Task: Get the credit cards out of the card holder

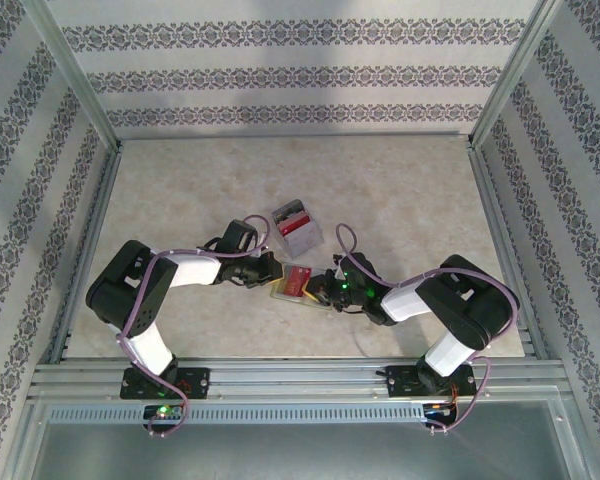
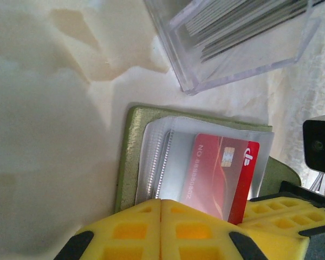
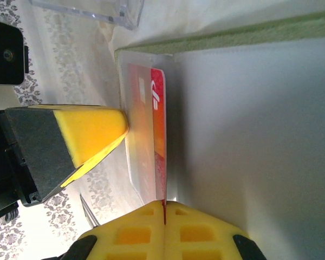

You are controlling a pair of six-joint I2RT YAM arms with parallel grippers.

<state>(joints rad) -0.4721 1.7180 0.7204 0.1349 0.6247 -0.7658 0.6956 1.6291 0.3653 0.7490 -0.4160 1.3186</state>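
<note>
Centrally on the pale mottled table (image 1: 180, 190), a small olive-green folding card holder (image 1: 283, 293) (image 2: 131, 157) (image 3: 249, 33) lies open with its clear plastic sleeves up. It sits just beside a clear plastic box of stacked cards (image 1: 297, 228) (image 2: 233, 49) (image 3: 97, 8).

Left gripper (image 1: 272, 268) (image 2: 161, 222) (image 3: 116, 127): yellow fingers closed together, tips pressed on the holder's sleeve edge.

Right gripper (image 1: 323, 290) (image 3: 164, 216) (image 2: 284, 208): yellow fingers pinched on the edge of a red chip card (image 1: 299, 279) (image 2: 219, 173) (image 3: 158, 135), which sits partly out of its sleeve.

Grippers meet the holder from opposite sides.
</note>
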